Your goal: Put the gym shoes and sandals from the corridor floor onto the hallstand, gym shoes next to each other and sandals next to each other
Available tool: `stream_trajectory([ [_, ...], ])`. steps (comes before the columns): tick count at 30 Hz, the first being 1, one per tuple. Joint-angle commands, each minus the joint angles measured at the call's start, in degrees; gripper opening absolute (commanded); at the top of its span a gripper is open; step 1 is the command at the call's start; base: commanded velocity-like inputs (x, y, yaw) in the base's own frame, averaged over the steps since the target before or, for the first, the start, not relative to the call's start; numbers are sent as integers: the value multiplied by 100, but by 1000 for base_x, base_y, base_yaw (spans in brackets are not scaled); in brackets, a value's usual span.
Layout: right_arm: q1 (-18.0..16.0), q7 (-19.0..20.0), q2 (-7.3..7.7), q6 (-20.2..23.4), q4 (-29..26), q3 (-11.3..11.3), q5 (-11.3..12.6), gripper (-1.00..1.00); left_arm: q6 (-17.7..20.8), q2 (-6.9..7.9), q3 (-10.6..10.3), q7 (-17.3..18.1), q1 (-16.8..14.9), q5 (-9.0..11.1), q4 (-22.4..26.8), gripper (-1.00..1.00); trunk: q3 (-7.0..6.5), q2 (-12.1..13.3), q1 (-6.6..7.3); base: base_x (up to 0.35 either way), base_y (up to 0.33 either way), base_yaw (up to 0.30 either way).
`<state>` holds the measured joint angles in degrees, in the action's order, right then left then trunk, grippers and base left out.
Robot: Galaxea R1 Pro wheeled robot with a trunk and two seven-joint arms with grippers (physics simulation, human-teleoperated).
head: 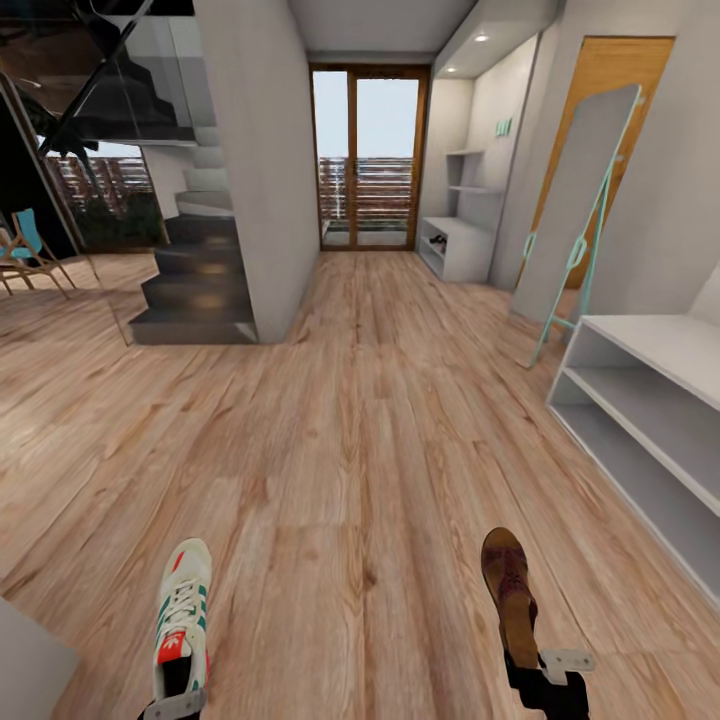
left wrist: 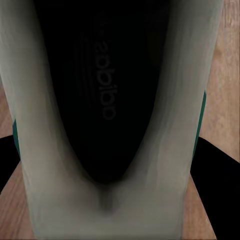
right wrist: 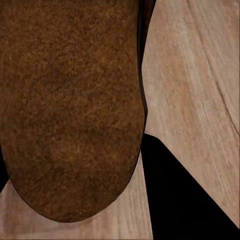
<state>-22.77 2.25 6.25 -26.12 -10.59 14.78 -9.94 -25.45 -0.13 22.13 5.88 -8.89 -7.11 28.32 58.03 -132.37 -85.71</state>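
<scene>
Both arms carry shoes down the corridor.
Left pincer (head: 175, 706) grips a gym shoe (head: 182, 615); right pincer (head: 545, 670) grips a sandal (head: 510, 595); hallstand (head: 650, 420) stands right.

In the head view a gym shoe (head: 182, 618) sits at lower left, held at its heel by the left gripper (head: 172, 706), and a sandal (head: 510, 592) at lower right, held by the right gripper (head: 545, 672), both above the corridor floor (head: 340, 440). The hallstand (head: 650, 410) stands to the right; a leaning mirror (head: 575, 215) lies beyond it, a staircase (head: 195, 285) far left.
</scene>
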Motion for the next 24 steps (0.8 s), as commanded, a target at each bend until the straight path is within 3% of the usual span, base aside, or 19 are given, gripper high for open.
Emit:
stream_trajectory([
  [1,-5,30,-3,-16,4,51,-24,-100,-21,-5,48,36,-6,-56,-2,-100,5,-2,-2,339,0,0],
  [24,-3,39,-10,-16,4,51,-26,-100,-21,-4,55,36,-5,-52,-2,-100,10,-2,-2,339,0,0],
])
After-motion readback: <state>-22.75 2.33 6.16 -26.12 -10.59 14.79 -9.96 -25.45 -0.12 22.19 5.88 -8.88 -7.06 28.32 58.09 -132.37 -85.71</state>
